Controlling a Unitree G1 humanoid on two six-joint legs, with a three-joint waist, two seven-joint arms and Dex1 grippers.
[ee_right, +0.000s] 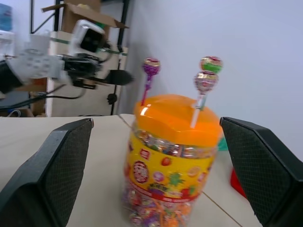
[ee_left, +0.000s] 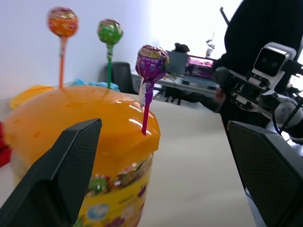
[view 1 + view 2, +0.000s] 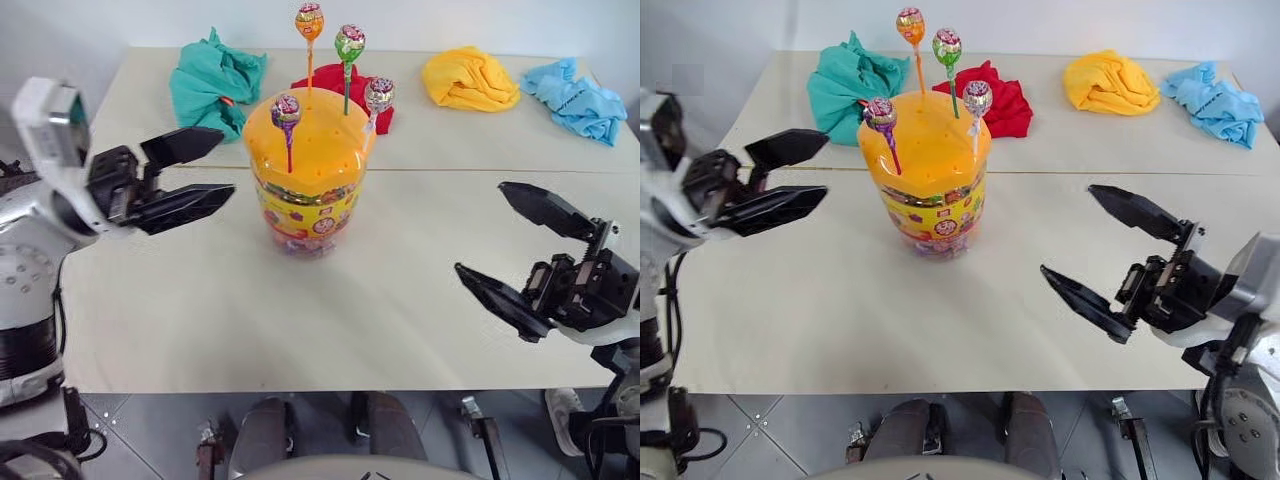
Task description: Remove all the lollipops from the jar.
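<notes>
The jar [image 3: 303,205], a clear tub with a yellow candy label and an orange domed lid, stands upright mid-table. Several lollipops stick up from holes in the lid: a purple one [image 3: 286,110] at the front left, an orange one [image 3: 309,20], a green one [image 3: 350,42] and a silver-pink one [image 3: 379,95] at the right. My left gripper [image 3: 225,162] hovers open just left of the lid, pointing at it, a short gap from the purple lollipop [image 2: 152,62]. My right gripper [image 3: 482,228] is open and empty, well to the right of the jar [image 1: 170,161] and nearer me.
Cloths lie along the far side of the white table [image 3: 300,320]: teal [image 3: 213,80] at the left, red [image 3: 335,78] behind the jar, yellow [image 3: 470,78] and light blue [image 3: 577,98] at the right. The table's front edge runs below both grippers.
</notes>
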